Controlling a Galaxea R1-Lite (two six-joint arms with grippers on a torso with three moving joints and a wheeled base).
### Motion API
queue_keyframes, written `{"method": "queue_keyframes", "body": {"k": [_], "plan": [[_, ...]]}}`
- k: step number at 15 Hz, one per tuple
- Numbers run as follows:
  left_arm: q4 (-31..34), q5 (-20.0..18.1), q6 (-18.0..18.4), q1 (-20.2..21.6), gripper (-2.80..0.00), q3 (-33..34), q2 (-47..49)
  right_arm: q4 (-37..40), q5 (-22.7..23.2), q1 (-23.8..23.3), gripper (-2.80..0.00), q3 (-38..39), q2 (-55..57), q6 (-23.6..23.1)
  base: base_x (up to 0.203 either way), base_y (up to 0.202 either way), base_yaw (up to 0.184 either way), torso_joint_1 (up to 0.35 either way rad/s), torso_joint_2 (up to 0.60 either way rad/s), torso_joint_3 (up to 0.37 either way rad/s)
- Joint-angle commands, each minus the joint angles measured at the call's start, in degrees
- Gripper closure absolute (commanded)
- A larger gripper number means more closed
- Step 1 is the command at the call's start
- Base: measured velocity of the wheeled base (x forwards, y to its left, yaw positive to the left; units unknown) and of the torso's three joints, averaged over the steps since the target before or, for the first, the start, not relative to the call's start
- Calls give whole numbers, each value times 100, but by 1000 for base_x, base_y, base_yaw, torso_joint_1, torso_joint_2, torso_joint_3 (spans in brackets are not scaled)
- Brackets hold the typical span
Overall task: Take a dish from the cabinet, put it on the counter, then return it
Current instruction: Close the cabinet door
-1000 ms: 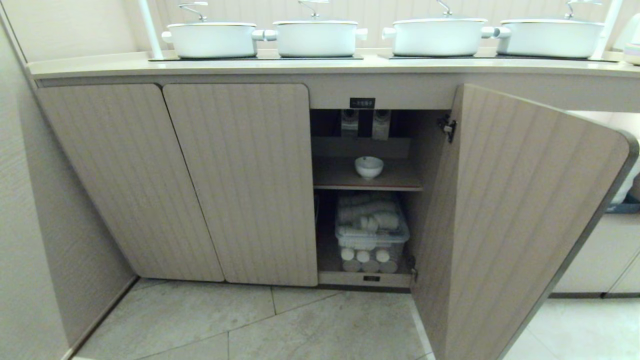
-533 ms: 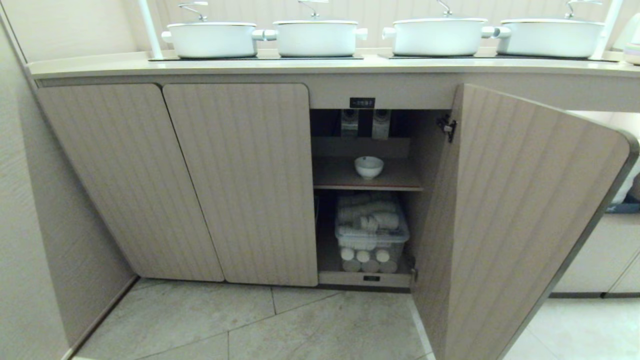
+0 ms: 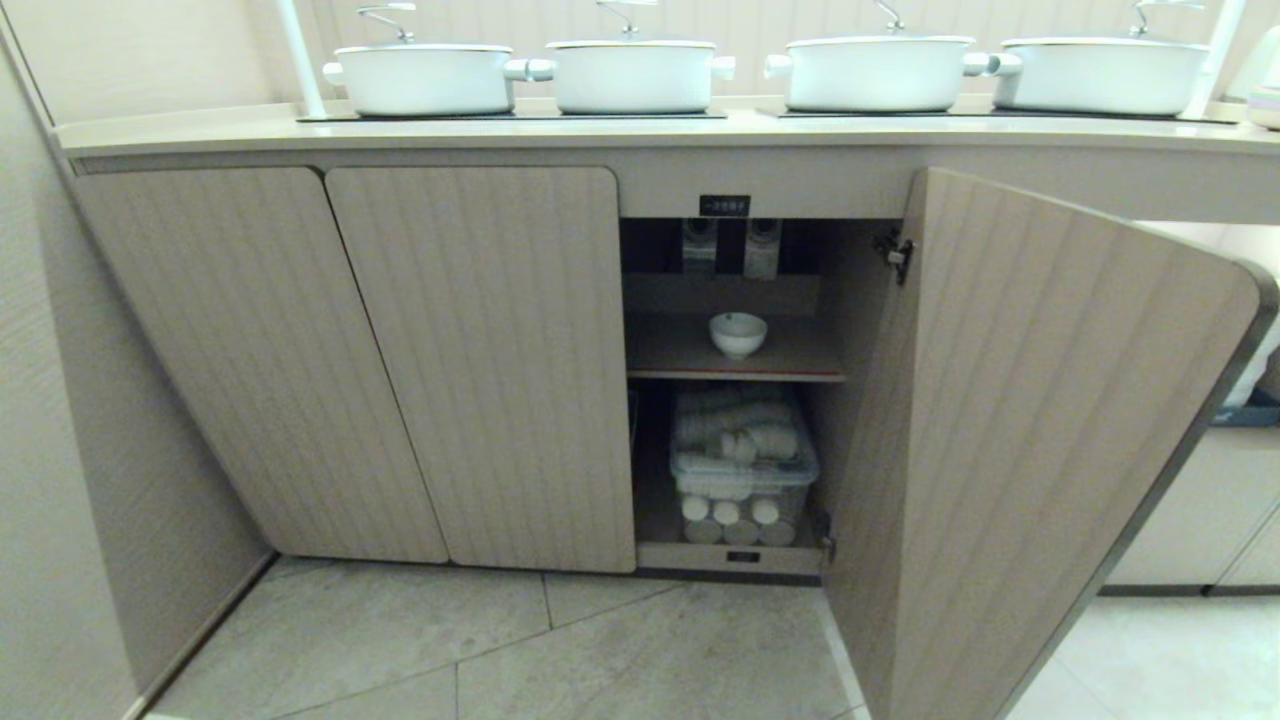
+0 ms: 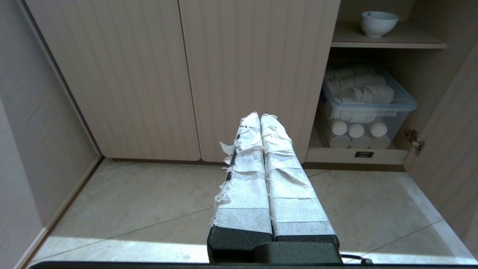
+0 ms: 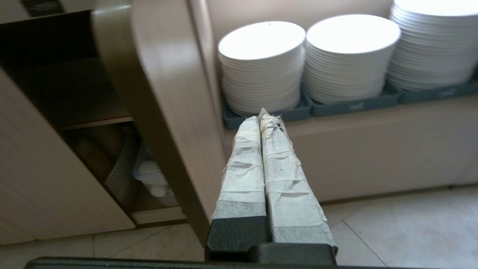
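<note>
Sitting on the inner shelf of the open beige fluted cabinet [image 3: 500, 360], the small white round ceramic bowl [image 3: 738, 333]; cream counter [image 3: 640, 130] above carries white lidded pots [image 3: 630, 72]. Left wrist: left gripper [image 4: 260, 116] closed, empty, near floor. Right wrist: right gripper [image 5: 261, 114] closed, empty, before stacked white plates [image 5: 261, 63].

Inner shelf [image 3: 790, 355] of the open cabinet [image 3: 480, 370], bearing one small white bowl [image 3: 738, 333]; desk [image 3: 640, 130] above, carrying four white lidded pots [image 3: 630, 75]; plastic box [image 3: 745, 470] on cabinet floor.
</note>
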Motion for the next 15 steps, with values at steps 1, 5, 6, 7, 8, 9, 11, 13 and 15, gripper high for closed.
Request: {"method": "queue_keyframes", "body": {"k": [1, 5, 6, 7, 8, 9, 11, 13, 15], "plan": [[-2, 0, -2, 1, 0, 4, 0, -164, 86, 10, 0, 122, 48, 5, 0, 0, 0, 0, 0, 0], [-2, 0, -2, 1, 0, 1, 0, -604, 357, 40, 0, 210, 318, 125, 0, 0, 0, 0, 0, 0], [-2, 0, -4, 6, 0, -3, 0, -681, 364, 48, 0, 207, 386, 135, 0, 0, 0, 0, 0, 0], [-2, 0, -2, 1, 0, 5, 0, -714, 364, 49, 0, 207, 438, 137, 0, 0, 0, 0, 0, 0], [-2, 0, -2, 1, 0, -1, 0, -730, 364, 46, 0, 199, 470, 136, 0, 0, 0, 0, 0, 0], [-2, 0, -2, 1, 0, -2, 0, -731, 364, 40, 0, 199, 479, 137, 0, 0, 0, 0, 0, 0], [-2, 0, -11, 1, 0, -4, 0, -722, 364, 7, 0, 183, 497, 238, 0, 0, 0, 0, 0, 0], [-2, 0, -11, 1, 0, 5, 0, -722, 364, -22, 0, 145, 568, 260, 0, 0, 0, 0, 0, 0], [-2, 0, -2, 1, 0, -4, 0, -723, 364, -57, 0, 87, 655, 298, 0, 0, 0, 0, 0, 0]]}}
